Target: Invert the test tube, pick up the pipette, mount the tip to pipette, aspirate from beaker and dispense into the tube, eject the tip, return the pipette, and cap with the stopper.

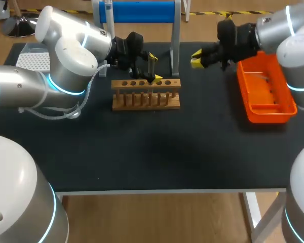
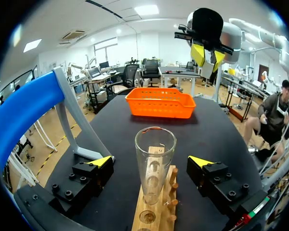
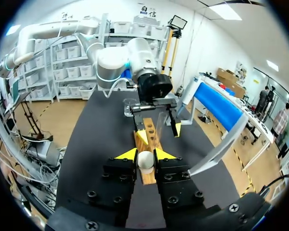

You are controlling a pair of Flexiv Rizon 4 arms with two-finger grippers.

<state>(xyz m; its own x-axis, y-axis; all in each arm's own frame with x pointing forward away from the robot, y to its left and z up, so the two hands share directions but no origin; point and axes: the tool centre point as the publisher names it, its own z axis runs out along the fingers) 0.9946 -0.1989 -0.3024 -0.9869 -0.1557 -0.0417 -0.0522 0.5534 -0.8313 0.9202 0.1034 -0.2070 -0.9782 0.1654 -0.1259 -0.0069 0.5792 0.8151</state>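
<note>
Black tabletop (image 1: 142,152) carries a wooden rack (image 1: 146,94), and the test tube (image 2: 154,159) stands upright in one of the rack's holes, mouth up. Above the rack, the left gripper (image 2: 151,162) straddles the tube, fingers spread and clear of the glass. The right gripper (image 3: 145,155), beyond the rack's right end, pinches a white stopper (image 3: 145,162). Capping likely means carrying it across over the rack, then straight down the tube's vertical axis.

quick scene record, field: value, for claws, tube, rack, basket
left claw: open, fingers either side of tube, not touching it
right claw: shut on white stopper, between rack and basket
tube: upright in rack, mouth up
rack: wooden, mid-table
basket: orange, table's right side
</note>
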